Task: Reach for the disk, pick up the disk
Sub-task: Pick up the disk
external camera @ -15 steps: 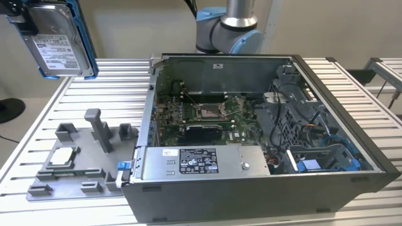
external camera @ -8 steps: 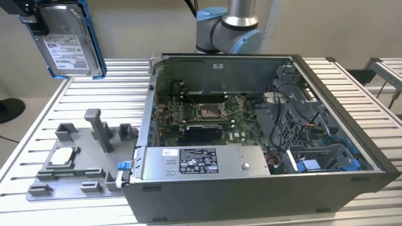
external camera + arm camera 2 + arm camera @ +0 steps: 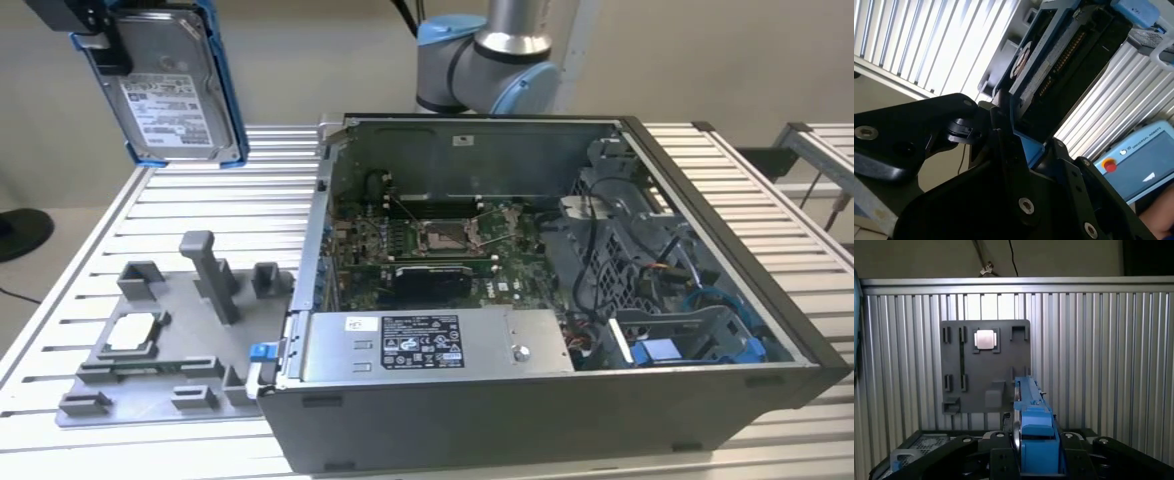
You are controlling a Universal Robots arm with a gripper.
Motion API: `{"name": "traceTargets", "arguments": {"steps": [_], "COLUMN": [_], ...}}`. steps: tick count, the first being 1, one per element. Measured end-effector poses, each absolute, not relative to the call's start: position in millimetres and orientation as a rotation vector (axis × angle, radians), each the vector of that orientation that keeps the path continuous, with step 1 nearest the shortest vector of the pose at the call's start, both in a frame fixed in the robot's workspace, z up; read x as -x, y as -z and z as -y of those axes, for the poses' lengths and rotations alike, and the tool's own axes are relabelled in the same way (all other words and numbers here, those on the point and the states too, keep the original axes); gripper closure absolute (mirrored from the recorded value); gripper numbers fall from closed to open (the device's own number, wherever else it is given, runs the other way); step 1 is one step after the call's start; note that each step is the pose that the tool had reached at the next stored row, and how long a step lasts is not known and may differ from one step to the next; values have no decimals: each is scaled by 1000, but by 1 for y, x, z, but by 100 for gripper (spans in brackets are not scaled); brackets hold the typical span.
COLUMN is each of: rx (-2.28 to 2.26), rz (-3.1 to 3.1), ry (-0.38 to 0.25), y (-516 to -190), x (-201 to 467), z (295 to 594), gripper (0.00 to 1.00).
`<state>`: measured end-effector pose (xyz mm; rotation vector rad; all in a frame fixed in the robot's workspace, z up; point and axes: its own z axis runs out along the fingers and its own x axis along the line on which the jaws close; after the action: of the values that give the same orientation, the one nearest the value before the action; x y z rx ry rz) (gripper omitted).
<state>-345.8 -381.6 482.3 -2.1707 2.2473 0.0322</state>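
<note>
Your claw (image 3: 104, 50) pinches the flat silver metal disk (image 3: 167, 90), white-labelled with blue plastic rails, by one end, high above the slatted metal desk (image 3: 747, 180). I judge the pick-up done; any further move calls for a firm, steady grip.

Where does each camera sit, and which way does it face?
Exterior view: off the arm, looking down into the open computer case; arm and gripper hold the disk.
First wrist view: on the wrist, facing down past the gripper to the grey fixture plate.
Second wrist view: close behind the fingers, facing the disk.
All share the disk.
</note>
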Motion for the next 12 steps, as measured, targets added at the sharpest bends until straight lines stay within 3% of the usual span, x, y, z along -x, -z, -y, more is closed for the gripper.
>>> {"name": "traceTargets", "arguments": {"steps": [12], "rx": [2168], "rz": [-2251], "ry": [-33], "y": [-482], "x": [311], "z": [382], "gripper": [100]}}
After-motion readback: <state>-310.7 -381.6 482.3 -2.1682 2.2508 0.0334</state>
